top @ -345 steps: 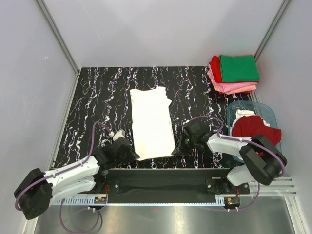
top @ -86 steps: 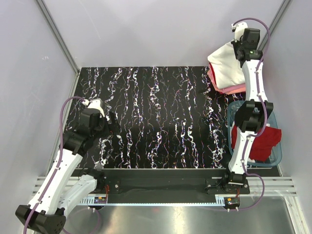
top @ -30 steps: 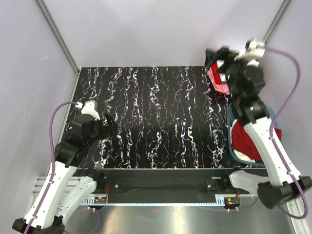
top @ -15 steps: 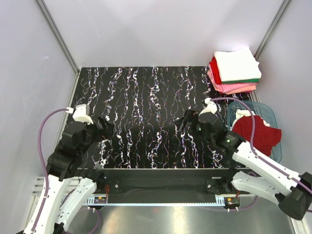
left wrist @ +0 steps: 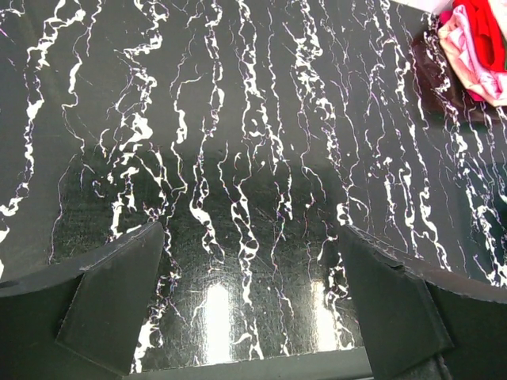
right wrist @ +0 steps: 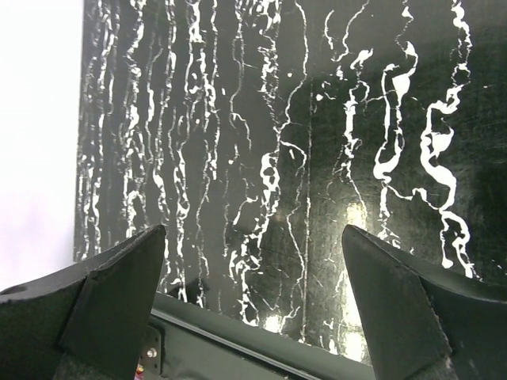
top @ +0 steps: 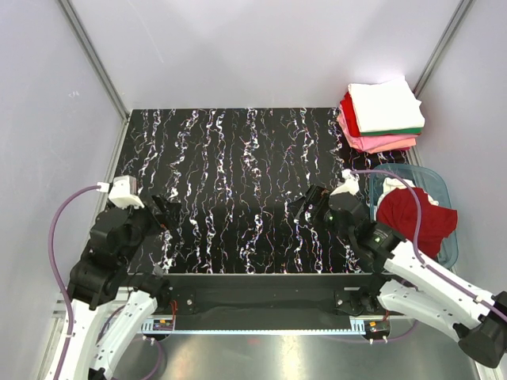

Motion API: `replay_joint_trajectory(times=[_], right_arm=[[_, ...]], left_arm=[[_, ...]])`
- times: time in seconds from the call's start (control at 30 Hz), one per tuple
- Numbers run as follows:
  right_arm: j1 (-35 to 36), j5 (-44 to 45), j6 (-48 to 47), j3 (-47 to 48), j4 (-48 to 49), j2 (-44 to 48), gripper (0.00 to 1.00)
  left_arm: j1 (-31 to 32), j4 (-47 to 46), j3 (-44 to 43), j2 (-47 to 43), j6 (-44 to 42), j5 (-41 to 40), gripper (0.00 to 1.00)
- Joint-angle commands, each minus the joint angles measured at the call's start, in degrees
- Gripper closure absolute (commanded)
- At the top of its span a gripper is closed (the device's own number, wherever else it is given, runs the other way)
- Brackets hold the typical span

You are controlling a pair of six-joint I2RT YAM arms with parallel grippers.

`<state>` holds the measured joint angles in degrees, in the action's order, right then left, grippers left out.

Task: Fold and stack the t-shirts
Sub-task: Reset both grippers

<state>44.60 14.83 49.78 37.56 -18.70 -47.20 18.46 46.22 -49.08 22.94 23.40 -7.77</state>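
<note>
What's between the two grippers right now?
Nothing: from the left gripper to the right gripper, only bare black marbled tabletop shows in the top view.

Left gripper point(left wrist: 252, 231) agape over marbled table point(left wrist: 238, 142) (t-shirts point(left wrist: 478, 43) far right)

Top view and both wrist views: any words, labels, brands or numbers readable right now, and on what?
None legible.
The folded t-shirts and the dark red t-shirt in the tub show no print.
The table carries only white veining.
The small board on the front rail is too small to read.
</note>
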Motion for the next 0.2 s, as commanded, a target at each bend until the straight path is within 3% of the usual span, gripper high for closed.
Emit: replay_joint_trajectory(times=[0.0, 0.17], right_arm=[[0.58, -0.06, 1.72, -0.12, 1.73, 1.41, 0.0], [2.16, 2.73, 1.63, 2.6, -2.28, 1.58, 0.0]], left_arm=[[-0.18, -3.15, 0.39, -1.05, -0.11, -0.84, 0.01], [-0.18, -3.15, 0.65, -2.37, -0.02, -1.37, 0.01]])
